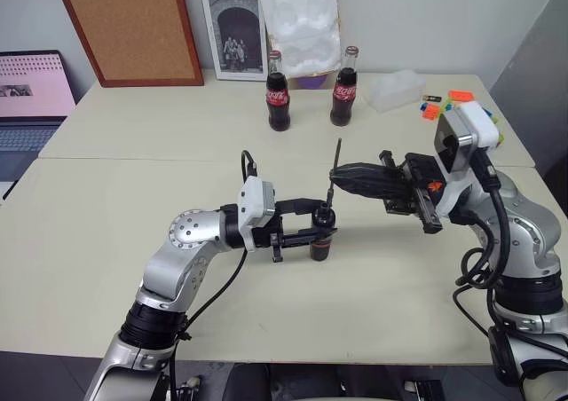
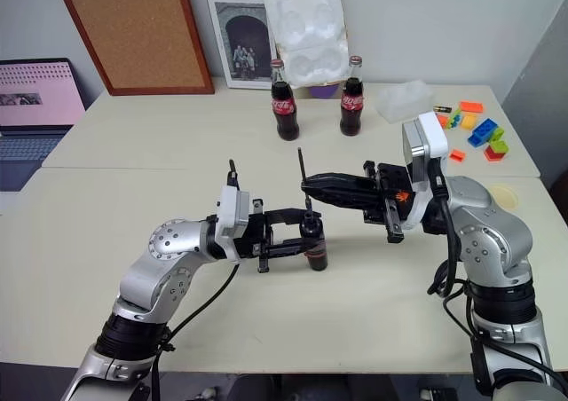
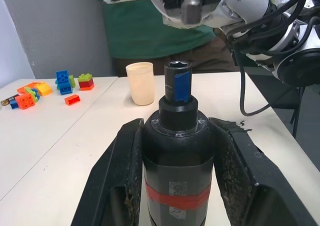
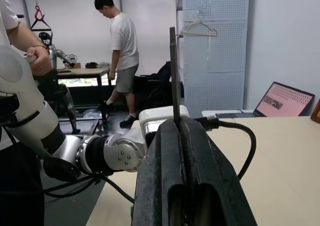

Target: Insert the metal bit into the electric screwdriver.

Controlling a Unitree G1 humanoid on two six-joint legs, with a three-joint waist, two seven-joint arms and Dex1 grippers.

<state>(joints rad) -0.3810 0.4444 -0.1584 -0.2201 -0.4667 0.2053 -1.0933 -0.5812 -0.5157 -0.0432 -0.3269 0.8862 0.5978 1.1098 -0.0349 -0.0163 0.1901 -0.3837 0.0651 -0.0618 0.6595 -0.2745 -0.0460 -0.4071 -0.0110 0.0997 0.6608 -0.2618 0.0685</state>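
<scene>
The electric screwdriver stands upright at mid-table, a black body with a red band and a blue-marked tip. My left gripper is shut on its body from the left. The metal bit is a thin dark rod held nearly upright, tilted a little, with its lower end just above the screwdriver's tip. My right gripper is shut on the bit's lower part, reaching in from the right. In the right wrist view the bit rises from between the closed fingers.
Two cola bottles stand behind the work spot. Toy blocks lie at the far right of the table, a cream cup nearer me. A laptop sits far left, a corkboard and poster against the wall. A person stands in the room behind.
</scene>
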